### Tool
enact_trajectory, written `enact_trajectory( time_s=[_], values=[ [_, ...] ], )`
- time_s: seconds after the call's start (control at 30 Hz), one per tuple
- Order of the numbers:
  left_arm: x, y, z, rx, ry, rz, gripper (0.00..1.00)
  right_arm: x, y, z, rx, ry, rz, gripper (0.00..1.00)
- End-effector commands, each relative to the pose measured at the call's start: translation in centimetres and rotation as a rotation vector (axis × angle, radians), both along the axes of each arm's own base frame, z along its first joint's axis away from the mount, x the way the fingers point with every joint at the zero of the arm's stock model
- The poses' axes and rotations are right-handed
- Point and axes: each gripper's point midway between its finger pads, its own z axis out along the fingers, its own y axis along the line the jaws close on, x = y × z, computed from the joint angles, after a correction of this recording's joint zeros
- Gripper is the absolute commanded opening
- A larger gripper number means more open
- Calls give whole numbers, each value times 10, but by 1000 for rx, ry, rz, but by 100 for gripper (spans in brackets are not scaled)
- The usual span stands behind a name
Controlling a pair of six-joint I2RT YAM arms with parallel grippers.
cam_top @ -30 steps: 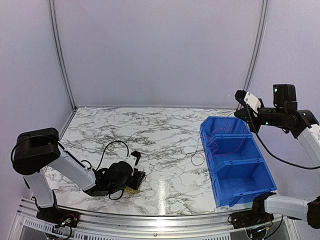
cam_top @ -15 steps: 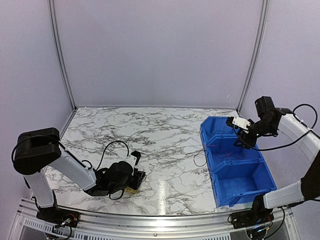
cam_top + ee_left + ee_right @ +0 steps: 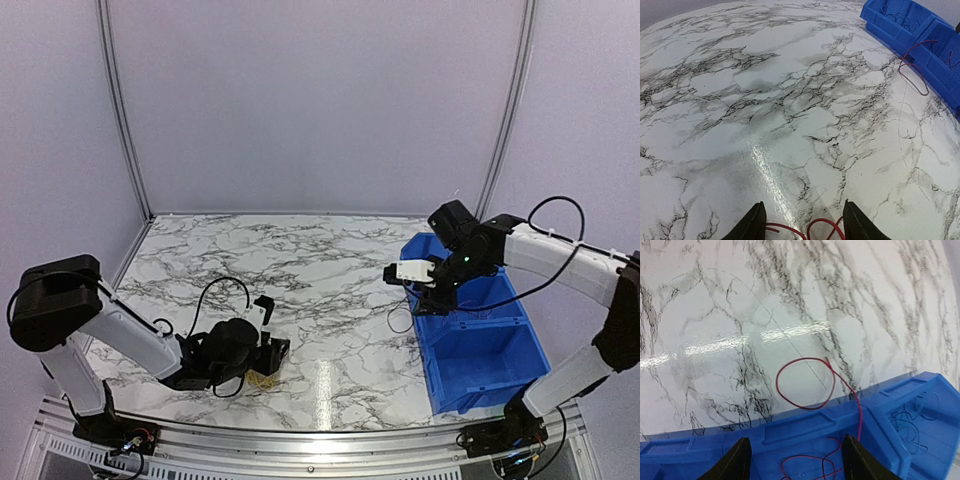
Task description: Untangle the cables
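Note:
A thin red cable [image 3: 805, 385] forms a loop on the marble beside the blue bin [image 3: 805, 422] and runs over the bin's wall into its middle compartment. My right gripper [image 3: 801, 462] hovers open above that wall, holding nothing; the top view shows it [image 3: 425, 293] at the bin's left edge. More thin red cable [image 3: 815, 229] lies on the table between the fingertips of my open left gripper [image 3: 805, 225], which sits low near the front left [image 3: 270, 352]. A bit of yellow cable [image 3: 262, 380] peeks out under it. Thin blue cable [image 3: 912, 420] lies in the neighbouring compartment.
The blue bin [image 3: 490, 365] has three compartments and stands at the right of the marble table [image 3: 300, 270]. Its near compartment looks bare. The red loop [image 3: 398, 320] lies just left of the bin. Metal frame posts rise at the back corners.
My right arm swung down and leftward from high on the right to the bin's left wall. Its gripper opened and the red cable now lies in the bin. The left jaws opened wider.

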Motion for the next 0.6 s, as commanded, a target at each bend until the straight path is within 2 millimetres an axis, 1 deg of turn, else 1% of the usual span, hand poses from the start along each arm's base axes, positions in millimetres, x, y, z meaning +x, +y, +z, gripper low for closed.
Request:
enact_trajectory(
  time_s=[0.0, 0.1, 0.13, 0.23, 0.4, 0.57],
  values=[
    [-2, 9, 33, -86, -15, 18, 56, 9, 18, -19, -67, 19, -29, 63],
    [-4, 16, 52, -126, -47, 26, 57, 16, 20, -36, -124, 34, -51, 63],
    [-4, 20, 57, -134, -56, 32, 57, 19, 21, -40, -131, 38, -55, 63],
    [-6, 32, 70, -162, -84, 52, 58, 30, 16, -48, -188, 23, -86, 63],
    [-8, 45, 76, -169, -99, 77, 59, 38, 14, -61, -231, 25, -88, 63],
    [-11, 46, 77, -188, -89, 75, 59, 48, 20, -75, -243, 26, -84, 62]
  ],
)
